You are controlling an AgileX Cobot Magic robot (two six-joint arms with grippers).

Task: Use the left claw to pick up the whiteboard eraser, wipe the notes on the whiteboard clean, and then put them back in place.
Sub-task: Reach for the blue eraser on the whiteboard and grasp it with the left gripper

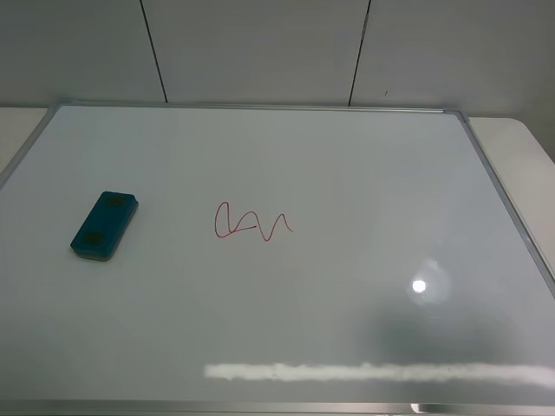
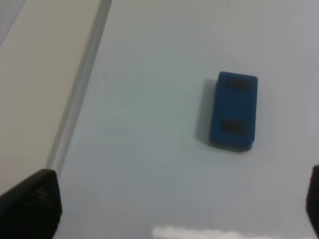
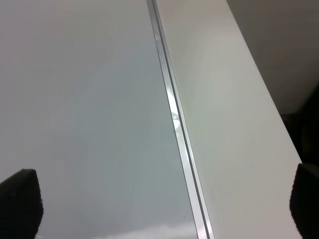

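The teal-blue whiteboard eraser [image 1: 105,225] lies flat on the left part of the whiteboard [image 1: 347,173], tilted a little. It also shows in the left wrist view [image 2: 234,111], ahead of my left claw [image 2: 179,209]. The claw's black fingertips [image 2: 35,201] stand wide apart, open and empty, well short of the eraser. The red notes [image 1: 252,223], a loop and zigzag, sit near the board's middle, to the right of the eraser. My right gripper [image 3: 164,204] is open and empty above the board's right frame [image 3: 172,109]. Neither arm shows in the high view.
The silver frame runs along the board's left edge [image 2: 75,109] and right edge [image 1: 512,208], with pale table beyond [image 3: 224,124]. A bright light reflection [image 1: 419,286] and a white streak [image 1: 373,373] lie on the board's near right part.
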